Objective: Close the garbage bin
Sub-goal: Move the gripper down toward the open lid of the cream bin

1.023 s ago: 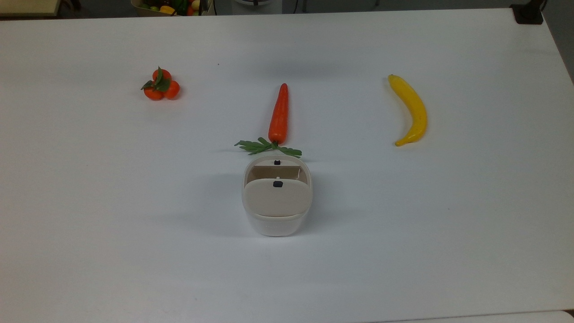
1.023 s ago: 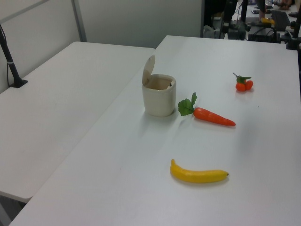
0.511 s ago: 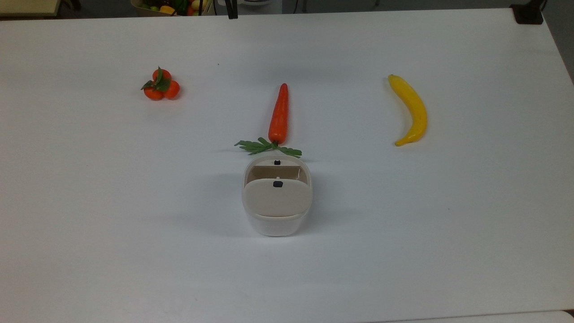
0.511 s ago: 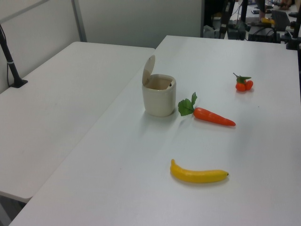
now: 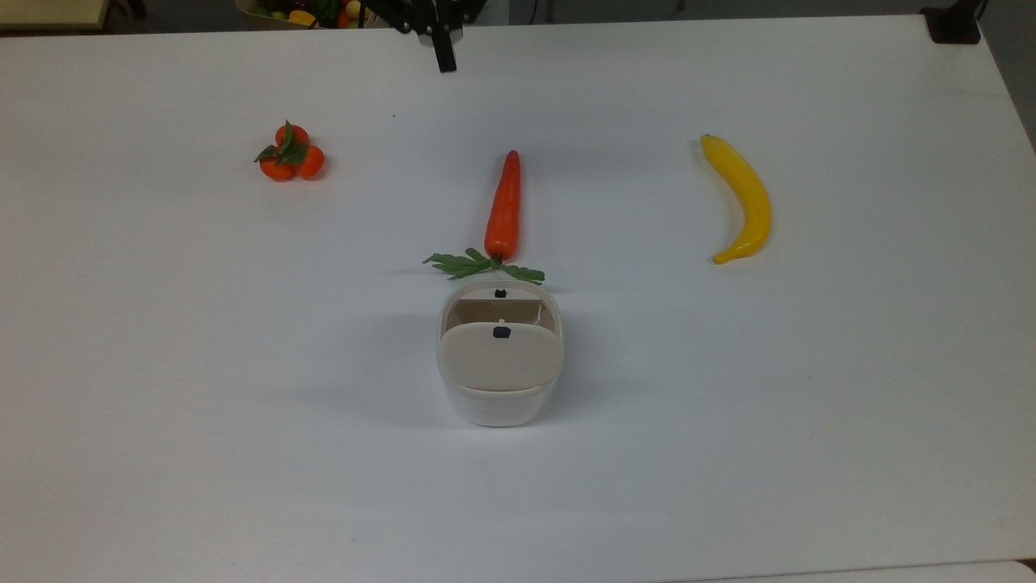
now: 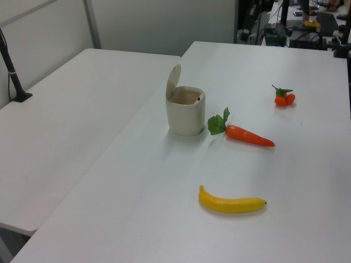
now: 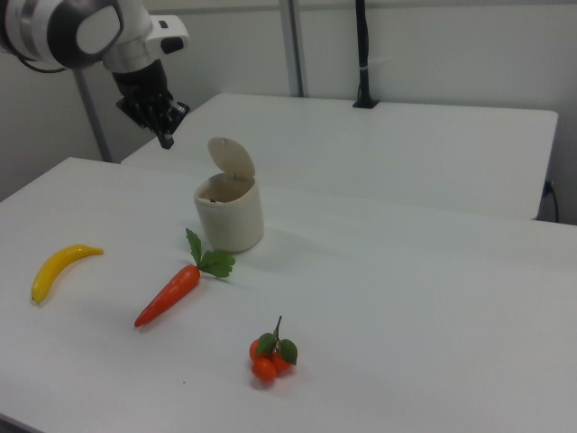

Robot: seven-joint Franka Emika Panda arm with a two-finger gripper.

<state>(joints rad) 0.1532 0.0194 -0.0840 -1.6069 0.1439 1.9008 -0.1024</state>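
Just beyond the open garbage bin (image 5: pixel 499 364) lies a carrot (image 5: pixel 503 206); the gripper (image 7: pixel 166 137) looks closed.

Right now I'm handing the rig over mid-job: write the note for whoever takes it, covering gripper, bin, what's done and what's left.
Gripper: in the air, holding nothing, well clear of the garbage bin; it is shut.
Bin: upright on the white table, its lid standing open. The carrot lies in line with it, leaves touching or nearly touching its rim.
Done: nothing yet.
Left: bring the gripper over the bin and push the lid down until it shuts.
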